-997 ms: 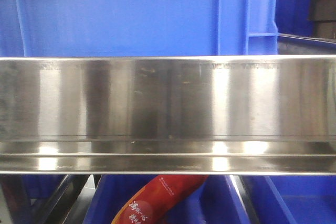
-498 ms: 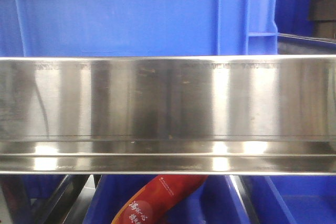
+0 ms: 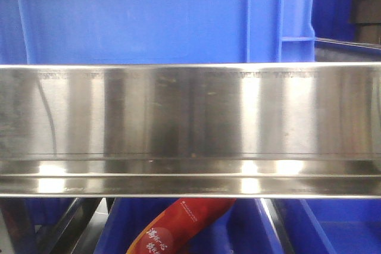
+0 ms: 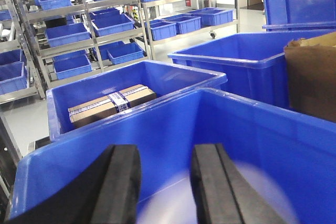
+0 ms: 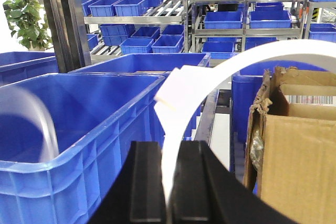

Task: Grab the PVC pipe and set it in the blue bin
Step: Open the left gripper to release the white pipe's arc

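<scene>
My right gripper (image 5: 169, 182) is shut on the PVC pipe (image 5: 220, 72), a slim white arc that rises from between the fingers and curves off to the right. It hangs just right of the near corner of a large blue bin (image 5: 79, 153). A faint, blurred white arc (image 5: 39, 116) shows inside that bin at the left. My left gripper (image 4: 165, 182) is open above the inside of a blue bin (image 4: 247, 129), with nothing between its fingers. A blurred white shape (image 4: 176, 205) lies below them in the bin. Neither gripper nor the pipe shows in the front view.
A torn cardboard box (image 5: 299, 150) stands close on my right gripper's right. More blue bins (image 4: 236, 64), one holding a taped carton (image 4: 110, 106), and steel racks (image 5: 247, 19) surround the spot. The front view shows a steel rail (image 3: 190, 123), a blue crate (image 3: 149, 16) and a red packet (image 3: 178, 227).
In the front view only the reflections at the left of the steel rail have shifted slightly. Nothing else there has moved.
</scene>
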`<state>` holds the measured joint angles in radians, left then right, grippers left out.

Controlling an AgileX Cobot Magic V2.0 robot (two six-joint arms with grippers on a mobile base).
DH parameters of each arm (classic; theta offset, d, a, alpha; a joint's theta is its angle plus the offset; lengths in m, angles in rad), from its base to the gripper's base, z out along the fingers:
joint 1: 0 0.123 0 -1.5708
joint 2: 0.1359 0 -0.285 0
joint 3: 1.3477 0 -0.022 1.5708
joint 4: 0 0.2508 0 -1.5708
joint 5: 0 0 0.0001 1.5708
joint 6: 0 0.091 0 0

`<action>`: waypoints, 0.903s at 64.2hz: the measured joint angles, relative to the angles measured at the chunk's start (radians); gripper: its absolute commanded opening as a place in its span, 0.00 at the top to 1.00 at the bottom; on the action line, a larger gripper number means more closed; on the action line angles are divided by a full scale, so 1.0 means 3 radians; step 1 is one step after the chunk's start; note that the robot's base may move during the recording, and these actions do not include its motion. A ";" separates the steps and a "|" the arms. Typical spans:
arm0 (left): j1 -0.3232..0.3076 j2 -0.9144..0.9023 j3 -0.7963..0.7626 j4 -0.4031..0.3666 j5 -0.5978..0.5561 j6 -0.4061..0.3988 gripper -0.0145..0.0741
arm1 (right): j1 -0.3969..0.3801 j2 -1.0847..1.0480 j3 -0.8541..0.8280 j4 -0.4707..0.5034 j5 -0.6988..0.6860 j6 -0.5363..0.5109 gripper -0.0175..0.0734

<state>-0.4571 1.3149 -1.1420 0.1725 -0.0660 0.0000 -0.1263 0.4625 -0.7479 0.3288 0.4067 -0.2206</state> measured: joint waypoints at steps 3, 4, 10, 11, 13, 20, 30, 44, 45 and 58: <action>-0.0003 0.0000 0.0000 0.0000 0.0008 0.0000 0.66 | 0.0000 0.0000 0.0000 0.0000 0.0000 0.0000 0.99; -0.0003 0.0000 0.0000 0.0000 0.0014 0.0000 0.67 | 0.0000 0.0000 0.0000 0.0000 0.0000 0.0000 0.99; -0.0029 -0.0054 0.0000 0.0000 0.0133 0.0000 0.85 | 0.0006 0.0000 -0.0007 0.0000 0.0000 -0.0072 0.99; -0.0036 -0.0074 0.0000 0.0000 0.0166 0.0000 0.89 | 0.0006 0.0000 -0.0016 0.0000 0.0000 -0.0086 0.99; -0.0044 -0.0104 0.0000 0.0000 0.0220 0.0000 0.95 | 0.0023 0.0000 -0.0043 0.0000 0.0000 -0.0107 0.99; -0.0108 -0.0258 0.0000 0.0002 0.0449 0.0000 0.96 | 0.0096 0.0000 -0.0142 0.0022 -0.0006 -0.0139 0.99; -0.0180 -0.0482 0.0000 0.0002 0.0554 0.0000 0.96 | 0.0253 0.0000 -0.0229 0.0115 -0.0070 -0.0153 0.99; -0.0238 -0.0844 0.0000 0.0002 0.0862 0.0000 0.96 | 0.0535 0.0114 -0.0235 0.0143 -0.0234 -0.0160 0.99; -0.0238 -0.0883 0.0008 0.0002 0.0897 0.0000 0.96 | 0.0559 0.0135 -0.0235 0.0143 -0.0258 -0.0160 0.99; -0.0238 -0.1384 0.0328 0.0002 0.0974 0.0000 0.96 | 0.1016 0.0414 -0.0235 0.0146 -0.0585 -0.0166 0.99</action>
<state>-0.5285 0.8997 -1.0434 0.1730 0.2261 0.0000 0.1786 0.5869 -0.8185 0.3725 0.2311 -0.2705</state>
